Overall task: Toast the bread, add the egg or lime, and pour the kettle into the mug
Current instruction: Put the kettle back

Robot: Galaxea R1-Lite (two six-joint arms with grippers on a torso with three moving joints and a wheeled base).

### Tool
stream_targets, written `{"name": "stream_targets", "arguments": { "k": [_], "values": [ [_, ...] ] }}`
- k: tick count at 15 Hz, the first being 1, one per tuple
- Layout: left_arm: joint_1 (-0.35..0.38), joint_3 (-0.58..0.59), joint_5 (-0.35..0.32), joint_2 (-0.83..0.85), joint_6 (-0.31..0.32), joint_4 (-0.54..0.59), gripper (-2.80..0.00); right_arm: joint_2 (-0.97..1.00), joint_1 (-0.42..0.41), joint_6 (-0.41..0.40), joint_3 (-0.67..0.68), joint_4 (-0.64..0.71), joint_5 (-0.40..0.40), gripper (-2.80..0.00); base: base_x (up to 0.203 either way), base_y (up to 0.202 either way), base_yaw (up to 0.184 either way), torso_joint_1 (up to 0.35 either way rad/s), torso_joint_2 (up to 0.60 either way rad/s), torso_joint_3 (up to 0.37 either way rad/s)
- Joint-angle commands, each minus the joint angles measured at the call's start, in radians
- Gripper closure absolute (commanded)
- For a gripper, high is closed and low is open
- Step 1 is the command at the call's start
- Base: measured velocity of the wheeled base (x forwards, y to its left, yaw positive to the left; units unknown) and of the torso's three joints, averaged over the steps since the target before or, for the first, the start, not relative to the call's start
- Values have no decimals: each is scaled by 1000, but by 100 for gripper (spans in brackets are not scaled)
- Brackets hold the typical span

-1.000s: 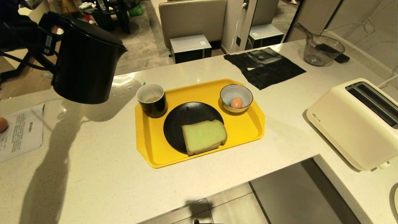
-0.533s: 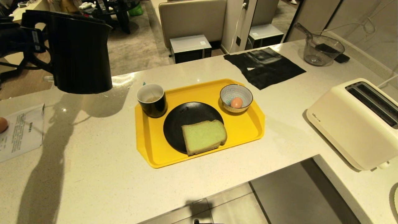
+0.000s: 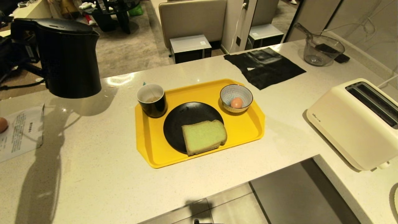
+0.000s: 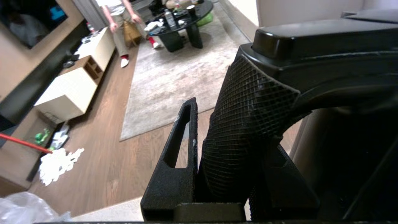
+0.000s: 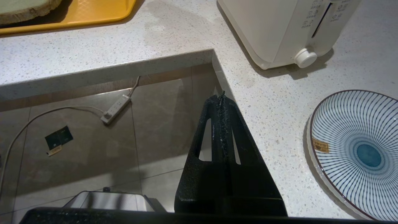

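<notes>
The matte-black kettle (image 3: 70,59) hangs upright above the counter's far left, well left of the mug (image 3: 152,100). My left gripper (image 4: 233,130) is shut on its textured loop handle (image 4: 248,109). The black mug, white inside, stands at the yellow tray's (image 3: 149,149) back left corner. The green-faced bread (image 3: 204,136) lies on a black plate (image 3: 177,121). One egg (image 3: 236,102) sits in the striped bowl (image 3: 245,93); another egg (image 3: 2,124) lies at the left edge. My right gripper (image 5: 221,98) is shut and empty, parked by the counter's inner corner.
A cream toaster (image 3: 357,121) stands at the right, a striped plate (image 5: 357,149) beside it. A black cloth (image 3: 264,67) and a glass measuring jug (image 3: 321,49) are at the back right. A paper sheet (image 3: 20,132) lies left. A person (image 4: 119,18) stands in the room beyond.
The kettle has swung from tilted with its spout toward the mug back to upright, and it has moved left and away from the mug. The right arm has not moved.
</notes>
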Motion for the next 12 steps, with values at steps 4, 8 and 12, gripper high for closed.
{"name": "stream_targets", "arguments": {
  "k": [4, 8, 12],
  "values": [
    [9, 208, -11, 19, -85, -206, 0, 1, 0, 0, 28, -1, 0, 0, 0, 0, 0, 0, 0, 0],
    [-26, 321, -6, 56, -118, -399, 0, 1, 0, 0, 28, -1, 0, 0, 0, 0, 0, 0, 0, 0],
    [-29, 341, 0, 95, -110, -478, 0, 1, 0, 0, 28, -1, 0, 0, 0, 0, 0, 0, 0, 0]
  ]
}}
